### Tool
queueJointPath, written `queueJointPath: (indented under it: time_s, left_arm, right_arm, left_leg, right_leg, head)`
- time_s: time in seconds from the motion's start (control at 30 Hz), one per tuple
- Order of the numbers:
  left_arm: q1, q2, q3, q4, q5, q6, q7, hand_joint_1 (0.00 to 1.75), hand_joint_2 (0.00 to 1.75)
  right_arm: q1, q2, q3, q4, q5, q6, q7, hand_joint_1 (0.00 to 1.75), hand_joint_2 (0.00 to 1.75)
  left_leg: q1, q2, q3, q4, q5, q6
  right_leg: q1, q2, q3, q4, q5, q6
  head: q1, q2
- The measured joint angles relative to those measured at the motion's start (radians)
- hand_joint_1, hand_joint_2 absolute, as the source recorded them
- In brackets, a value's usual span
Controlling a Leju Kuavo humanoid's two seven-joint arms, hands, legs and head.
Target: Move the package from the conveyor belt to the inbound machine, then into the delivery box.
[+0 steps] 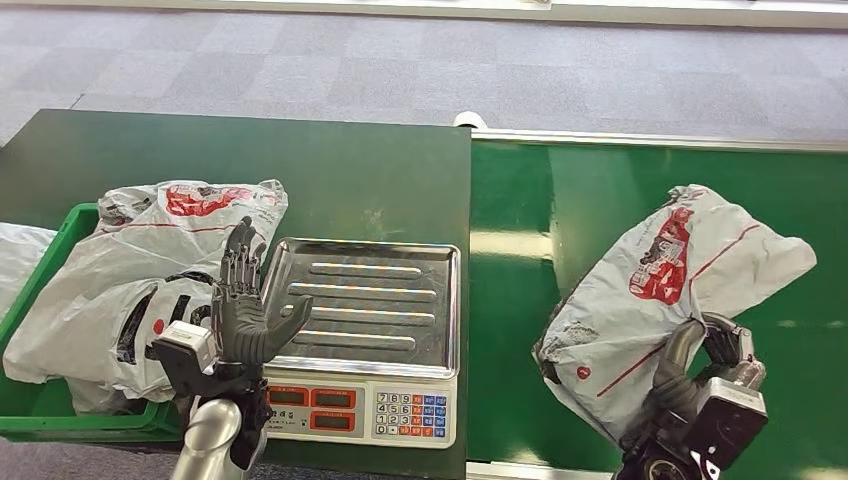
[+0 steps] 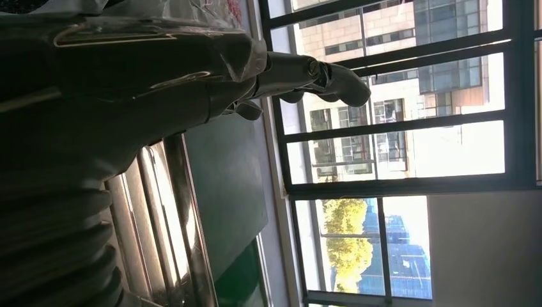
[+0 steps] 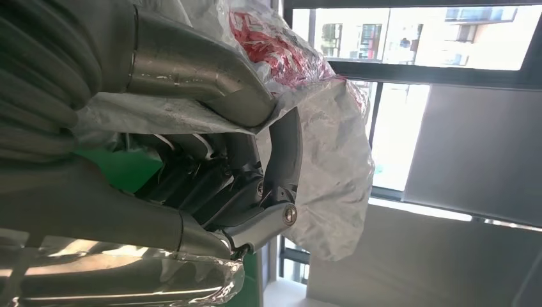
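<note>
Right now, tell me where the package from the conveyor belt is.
In the head view the package is held up above the green conveyor belt, right of the scale tray, its near end held by the right hand.

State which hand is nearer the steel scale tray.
Left. The left hand hovers open at the ribbed steel scale tray's edge; the right hand grips the grey plastic package.

The scene is viewed from high up, looking forward and down. Each wrist view is taken close behind its hand, turned sideways, toward windows. The scale (image 1: 362, 310) is shared with the left wrist view.
</note>
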Motion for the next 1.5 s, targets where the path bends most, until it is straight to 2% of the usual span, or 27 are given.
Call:
queueJointPath:
  time_s: [0.1,0.43,0.6,0.7,0.83,0.9,1.03,1.2,1.5]
  left_arm:
    - [-0.002,0.001,-0.003,0.002,0.014,0.002,-0.014,0.00,1.75]
    - [-0.007,0.014,-0.005,0.007,0.043,0.013,-0.035,0.00,1.75]
    - [-0.006,0.020,-0.004,0.002,0.058,0.044,-0.059,0.00,1.75]
    - [-0.006,0.023,-0.001,-0.014,0.079,0.077,-0.069,0.00,1.75]
    - [-0.013,0.026,0.002,-0.027,0.096,0.111,-0.071,0.00,1.75]
    - [-0.017,0.028,0.002,-0.027,0.098,0.121,-0.071,0.00,1.75]
    - [-0.018,0.032,0.001,-0.027,0.100,0.135,-0.071,0.00,1.75]
    - [-0.018,0.036,0.000,-0.027,0.102,0.138,-0.071,0.00,1.75]
    - [-0.017,0.040,0.000,-0.027,0.102,0.138,-0.071,0.00,1.75]
  right_arm:
    - [0.004,-0.001,0.020,-0.040,0.016,0.004,-0.011,1.75,1.75]
    - [-0.056,-0.027,0.145,-0.063,0.088,0.078,0.042,1.75,1.75]
    - [-0.113,-0.043,0.214,-0.022,0.159,0.191,0.095,1.75,1.75]
    - [-0.179,-0.051,0.275,0.048,0.150,0.271,0.107,1.75,1.75]
    - [-0.281,-0.060,0.371,0.190,0.032,0.426,0.103,1.75,1.75]
    - [-0.314,-0.061,0.421,0.270,-0.006,0.471,0.101,1.75,1.75]
    - [-0.352,-0.061,0.504,0.436,-0.033,0.503,0.106,1.75,1.75]
    - [-0.394,-0.061,0.576,0.625,-0.045,0.544,0.152,1.75,1.75]
    - [-0.430,-0.061,0.614,0.735,-0.046,0.547,0.161,1.75,1.75]
  left_leg:
    - [0.000,0.000,0.000,0.000,0.000,0.000]
    - [0.000,0.000,0.000,0.000,0.001,0.000]
    - [0.000,0.000,0.000,0.000,0.001,0.000]
    - [0.000,0.000,0.000,0.000,0.001,0.000]
    - [0.000,0.000,0.001,0.000,0.002,0.000]
    - [0.000,0.000,0.001,0.000,0.002,0.000]
    - [0.000,-0.002,0.000,0.000,0.002,0.000]
    - [0.000,-0.002,0.000,0.000,0.002,0.000]
    - [0.000,-0.001,0.000,0.000,0.002,0.000]
  right_leg:
    - [0.000,0.000,0.000,0.000,0.000,0.000]
    - [0.000,-0.001,0.001,0.000,0.000,0.000]
    - [0.000,0.000,0.001,0.000,0.000,0.000]
    - [0.000,0.000,0.001,0.000,0.001,0.000]
    - [0.001,0.000,0.001,0.001,0.001,-0.001]
    - [0.001,-0.001,0.001,0.001,0.001,-0.001]
    - [0.001,-0.001,0.001,0.001,0.001,0.000]
    - [0.000,-0.001,0.001,0.000,0.001,0.000]
    - [0.001,-0.001,0.001,0.000,0.001,-0.001]
  head:
    - [0.000,0.000]
    - [0.000,0.000]
    - [0.000,0.000]
    - [0.000,0.000]
    - [0.000,0.000]
    - [0.000,0.000]
    - [0.000,0.000]
    - [0.000,0.000]
    - [0.000,0.000]
